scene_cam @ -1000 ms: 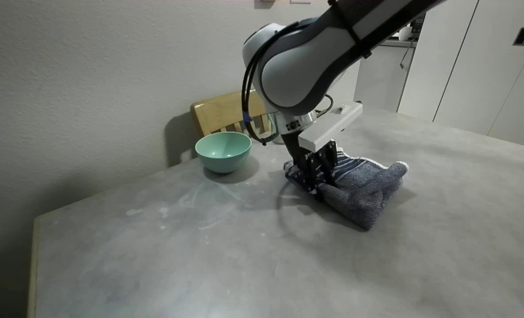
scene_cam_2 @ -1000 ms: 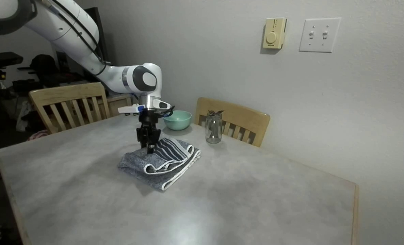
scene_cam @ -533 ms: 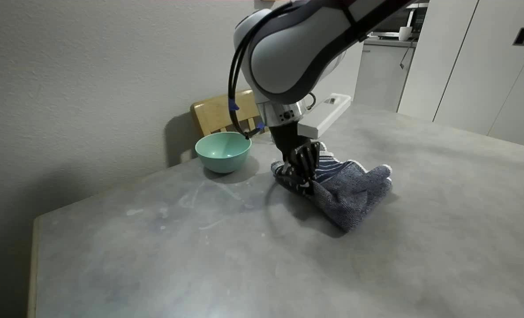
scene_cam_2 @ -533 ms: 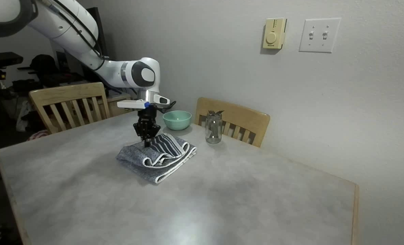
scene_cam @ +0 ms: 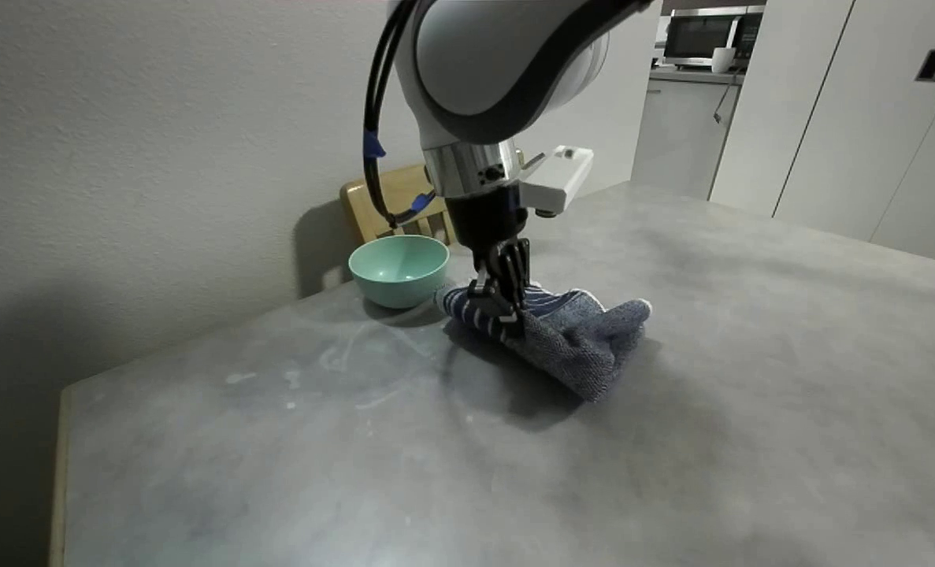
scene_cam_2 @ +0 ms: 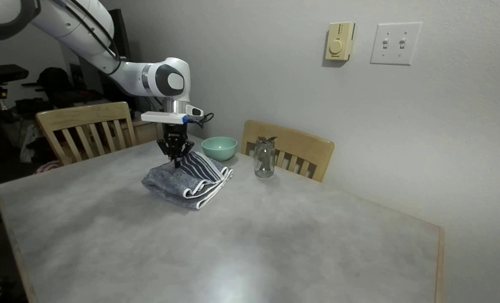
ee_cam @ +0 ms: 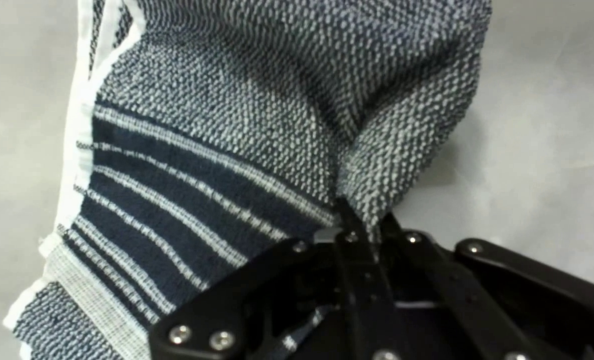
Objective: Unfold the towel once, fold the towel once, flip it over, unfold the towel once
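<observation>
A home; table, wooden chairs, cutlery jar, wall thermostat, microwave

Beside the towel, the table bears a bowl and glass jar

In an exterior view, the rounded white arm has curved dark-grey trim, black cables with blue tags at nine o'clock, a silver metal collar at six and a white oblong bar at five; round silver screws stud the black jointed gripper
</observation>
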`<move>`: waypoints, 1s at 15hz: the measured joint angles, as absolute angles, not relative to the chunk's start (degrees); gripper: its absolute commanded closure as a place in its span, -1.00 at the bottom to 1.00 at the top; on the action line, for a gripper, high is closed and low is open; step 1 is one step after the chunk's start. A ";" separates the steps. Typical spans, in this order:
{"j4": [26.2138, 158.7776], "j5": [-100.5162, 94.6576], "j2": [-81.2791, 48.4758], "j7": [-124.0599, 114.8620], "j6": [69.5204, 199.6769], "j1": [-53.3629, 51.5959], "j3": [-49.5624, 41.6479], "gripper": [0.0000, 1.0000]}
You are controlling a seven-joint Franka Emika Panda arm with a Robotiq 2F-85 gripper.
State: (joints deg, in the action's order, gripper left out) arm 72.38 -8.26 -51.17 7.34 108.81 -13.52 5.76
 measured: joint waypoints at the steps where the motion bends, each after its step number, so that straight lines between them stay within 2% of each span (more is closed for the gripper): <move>1: 72.62 -8.26 -50.46 8.40 109.23 -13.41 5.89 0.95; 15: 88.01 -7.98 -35.63 13.07 118.49 -7.87 6.40 0.95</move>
